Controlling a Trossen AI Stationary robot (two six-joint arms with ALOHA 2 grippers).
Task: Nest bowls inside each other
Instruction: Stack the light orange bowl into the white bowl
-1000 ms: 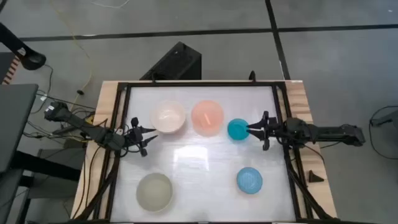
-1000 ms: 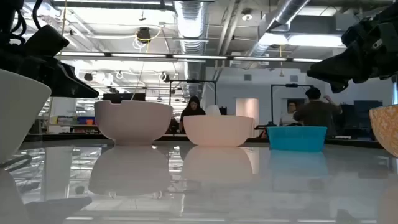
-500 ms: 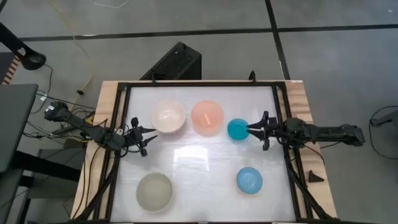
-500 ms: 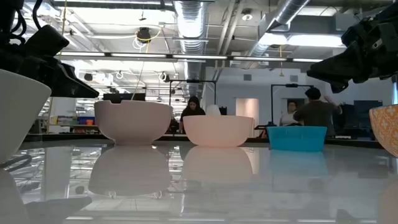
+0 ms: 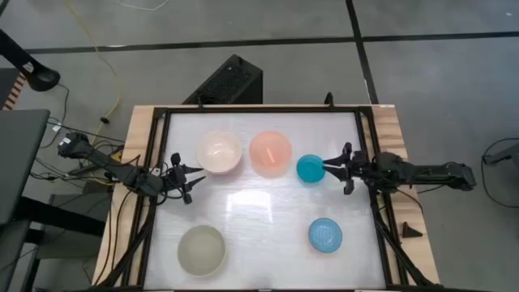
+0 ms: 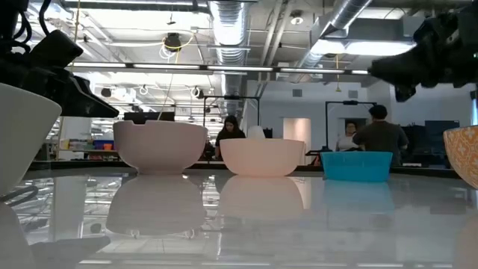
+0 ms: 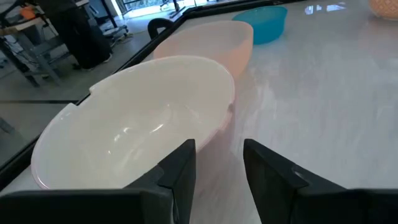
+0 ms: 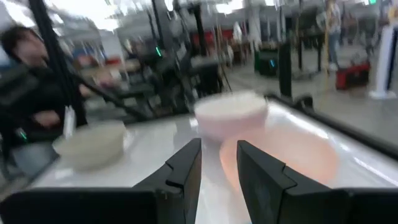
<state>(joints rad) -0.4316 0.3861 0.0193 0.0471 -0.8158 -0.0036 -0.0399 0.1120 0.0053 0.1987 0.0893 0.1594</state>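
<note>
Five bowls rest upright on their bases on the white table. The cream-white bowl (image 5: 219,152), salmon-pink bowl (image 5: 270,152) and small teal bowl (image 5: 310,169) form a row at the far side. The grey-beige bowl (image 5: 201,250) and light blue bowl (image 5: 325,234) stand nearer. My left gripper (image 5: 195,173) is open just left of the cream-white bowl (image 7: 134,134), with nothing between its fingers. My right gripper (image 5: 326,166) hovers open at the teal bowl's right side, above its rim (image 6: 357,155). Its wrist view looks over the salmon-pink bowl (image 8: 280,155).
A black frame (image 5: 259,109) rims the tabletop, with wooden edges outside it. Bare table lies between the far row and the two near bowls. People (image 6: 377,134) are in the room beyond the far edge.
My right gripper has risen a little beside the teal bowl, which stays on the table. No bowl has moved.
</note>
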